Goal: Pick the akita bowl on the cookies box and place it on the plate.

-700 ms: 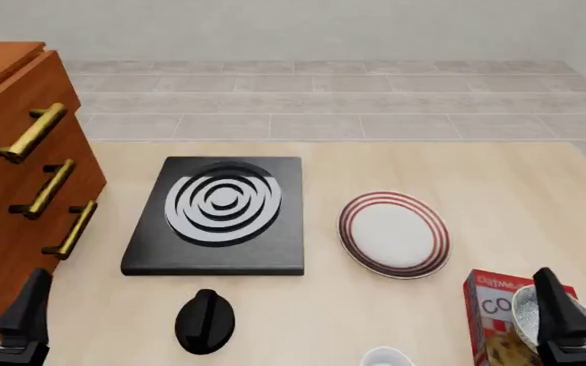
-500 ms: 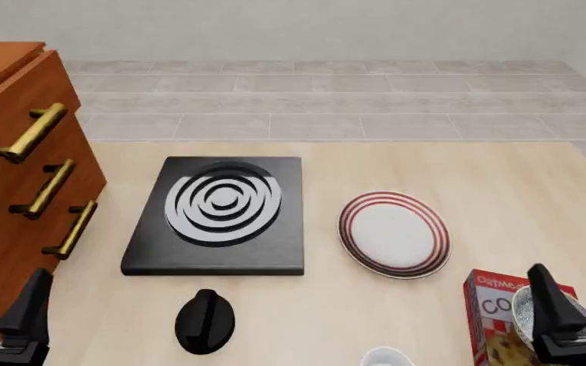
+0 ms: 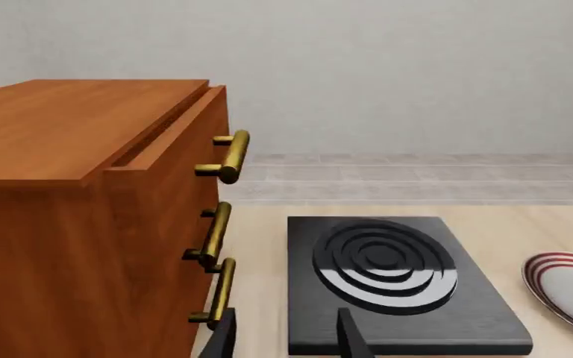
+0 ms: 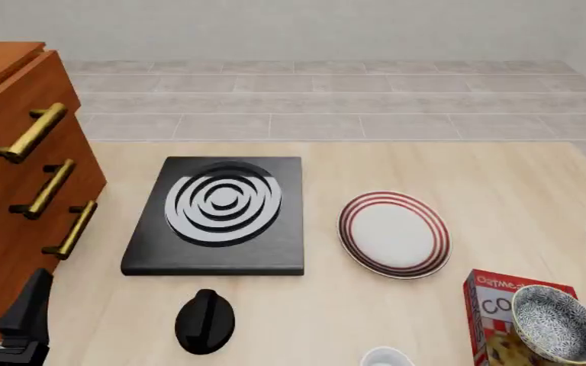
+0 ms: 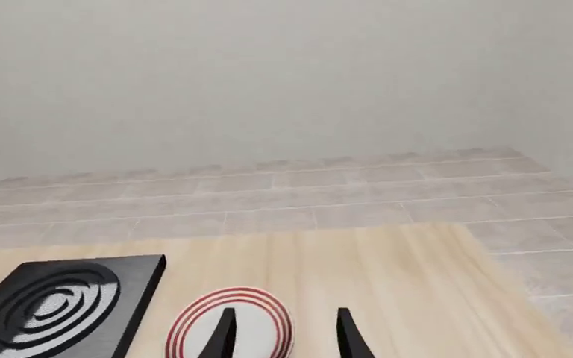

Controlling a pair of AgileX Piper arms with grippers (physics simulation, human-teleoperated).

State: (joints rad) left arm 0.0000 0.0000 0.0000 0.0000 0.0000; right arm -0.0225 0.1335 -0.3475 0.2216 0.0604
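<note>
The akita bowl (image 4: 557,323) sits on the cookies box (image 4: 497,313) at the table's near right corner — unheld. Right gripper (image 5: 283,332) and left gripper (image 3: 281,334) both gape empty. Farther off lies the plate (image 4: 394,233).

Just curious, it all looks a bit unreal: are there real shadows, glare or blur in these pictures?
Front view: flat, even light, sharp throughout, only a faint shadow beside the stove. Left wrist view: a soft sheen on the stove rings, no blur. Right wrist view: the plate is crisp, the wall plain.
</note>
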